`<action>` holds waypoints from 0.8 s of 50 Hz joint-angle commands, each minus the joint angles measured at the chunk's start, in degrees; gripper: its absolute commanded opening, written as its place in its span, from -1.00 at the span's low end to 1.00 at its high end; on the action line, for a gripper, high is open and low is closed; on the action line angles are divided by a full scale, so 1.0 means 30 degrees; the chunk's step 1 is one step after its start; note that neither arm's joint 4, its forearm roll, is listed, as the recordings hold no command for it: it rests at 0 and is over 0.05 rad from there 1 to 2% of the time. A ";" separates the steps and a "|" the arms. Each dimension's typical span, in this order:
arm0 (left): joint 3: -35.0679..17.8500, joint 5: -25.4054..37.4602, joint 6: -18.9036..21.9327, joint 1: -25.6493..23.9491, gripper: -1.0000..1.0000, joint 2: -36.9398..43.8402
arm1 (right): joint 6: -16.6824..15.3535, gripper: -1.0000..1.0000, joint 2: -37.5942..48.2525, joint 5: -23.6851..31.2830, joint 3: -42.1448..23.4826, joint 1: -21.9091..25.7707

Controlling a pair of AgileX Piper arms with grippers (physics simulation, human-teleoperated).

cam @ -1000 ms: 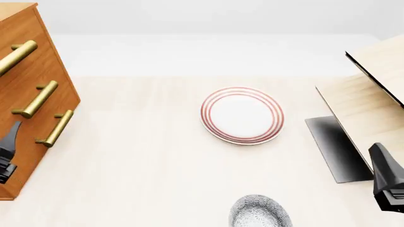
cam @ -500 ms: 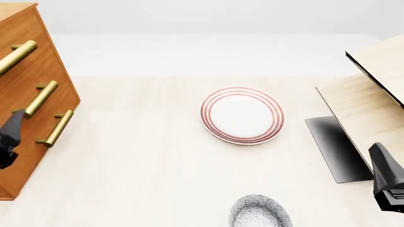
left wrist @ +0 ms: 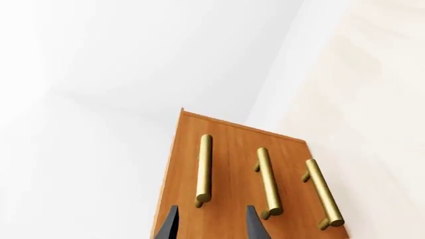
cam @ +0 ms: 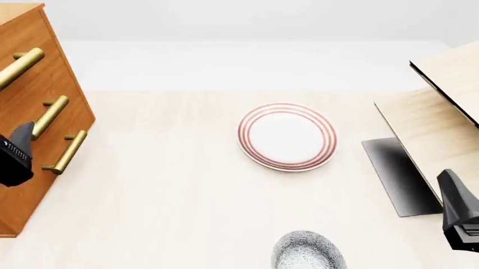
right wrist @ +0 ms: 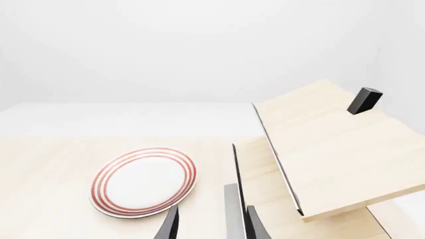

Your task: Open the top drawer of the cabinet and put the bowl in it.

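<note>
The top drawer (cam: pixel 19 67) sits flush in the cabinet (cam: pixel 56 101) at the worktop's (cam: pixel 172 196) far left edge — not pulled out. The bowl (cam: pixel 308 252) rests at the near edge, apart from the red-ringed plate (cam: pixel 288 136) behind it. The left end effector (left wrist: pixel 211 224) hovers before the drawer fronts, fingers parted and grasping nothing. The right end effector (right wrist: pixel 211 224) is likewise released, beside the pale wood structure (cam: pixel 441 112).
</note>
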 commanded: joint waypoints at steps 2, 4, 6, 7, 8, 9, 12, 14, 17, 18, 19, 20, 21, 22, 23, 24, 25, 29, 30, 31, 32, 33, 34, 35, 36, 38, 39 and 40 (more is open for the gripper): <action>-0.0116 -0.2034 0.1210 0.0351 1.00 0.1681 | 0.0006 1.00 0.0002 -0.0025 0.0016 -0.0005; -0.0325 -0.1994 0.1215 0.0400 1.00 0.1801 | 0.0009 1.00 0.0004 -0.0025 0.0016 -0.0002; -0.0424 -0.2195 0.1385 0.0487 1.00 0.2017 | 0.0007 1.00 0.0004 -0.0025 0.0016 -0.0002; -0.0426 -0.2348 0.1466 0.0512 1.00 0.2068 | 0.0009 1.00 0.0004 -0.0024 0.0016 -0.0004; -0.0508 -0.2367 0.1503 0.0495 1.00 0.2199 | 0.0004 1.00 0.0002 -0.0025 0.0015 -0.0004; -0.0523 -0.2448 0.1556 0.0526 1.00 0.2281 | 0.0004 1.00 0.0005 -0.0024 0.0016 0.0001; -0.0618 -0.2836 0.1781 0.0651 1.00 0.2637 | 0.0005 1.00 0.0003 -0.0025 0.0016 0.0001; -0.0720 -0.2872 0.1784 0.0654 1.00 0.2717 | 0.0009 1.00 0.0002 -0.0025 0.0016 -0.0003; -0.0752 -0.3182 0.1874 0.0726 1.00 0.3066 | 0.0005 1.00 0.0003 -0.0025 0.0016 -0.0002; -0.0704 -0.3343 0.1936 0.0738 1.00 0.3139 | 0.0009 1.00 0.0004 -0.0024 0.0016 -0.0004; -0.0714 -0.3389 0.1944 0.0707 1.00 0.3194 | 0.0008 1.00 0.0003 -0.0025 0.0016 -0.0005; -0.0738 -0.3372 0.1954 0.0737 1.00 0.3303 | 0.0010 1.00 0.0002 -0.0025 0.0016 -0.0006; -0.0690 -0.3584 0.2043 0.0762 1.00 0.3418 | 0.0005 1.00 0.0006 -0.0024 0.0016 -0.0002; -0.0766 -0.3515 0.1995 0.0803 1.00 0.3481 | 0.0007 1.00 0.0004 -0.0025 0.0016 -0.0002; -0.0805 -0.3502 0.1983 0.0779 1.00 0.3486 | 0.0006 1.00 0.0001 -0.0026 0.0016 -0.0003; -0.0800 -0.3567 0.2024 0.0851 1.00 0.3504 | 0.0011 1.00 0.0004 -0.0024 0.0016 -0.0005; -0.0850 -0.3576 0.2034 0.0805 1.00 0.3611 | 0.0011 1.00 0.0004 -0.0025 0.0016 -0.0003; -0.0981 -0.3786 0.2046 0.0872 1.00 0.4003 | 0.0004 1.00 0.0002 -0.0025 0.0015 -0.0005; -0.0975 -0.3890 0.2088 0.0923 1.00 0.4060 | 0.0002 1.00 0.0008 -0.0022 0.0015 -0.0006; -0.1080 -0.3869 0.2050 0.0893 1.00 0.4172 | 0.0004 1.00 0.0003 -0.0025 0.0016 -0.0003; -0.1075 -0.4032 0.2145 0.0947 1.00 0.4290 | 0.0006 1.00 0.0005 -0.0025 0.0016 0.0002; -0.1190 -0.4035 0.2136 0.0909 1.00 0.4418 | 0.0007 1.00 0.0003 -0.0025 0.0016 -0.0002; -0.1305 -0.3990 0.2117 0.0912 1.00 0.4483 | 0.0009 1.00 0.0006 -0.0024 0.0016 -0.0003; -0.1382 -0.4025 0.2129 0.0897 1.00 0.4584 | 0.0007 1.00 0.0004 -0.0025 0.0016 -0.0002; -0.1462 -0.4174 0.2203 0.0920 1.00 0.4805 | 0.0008 1.00 0.0003 -0.0025 0.0016 -0.0005; -0.1671 -0.4160 0.2172 0.0890 1.00 0.5015 | 0.0006 1.00 0.0005 -0.0025 0.0016 0.0002; -0.1837 -0.4155 0.2140 0.0858 1.00 0.5102 | 0.0005 1.00 0.0003 -0.0025 0.0016 -0.0002; -0.1940 -0.4355 0.2221 0.0870 1.00 0.5400 | 0.0006 1.00 0.0005 -0.0025 0.0016 0.0001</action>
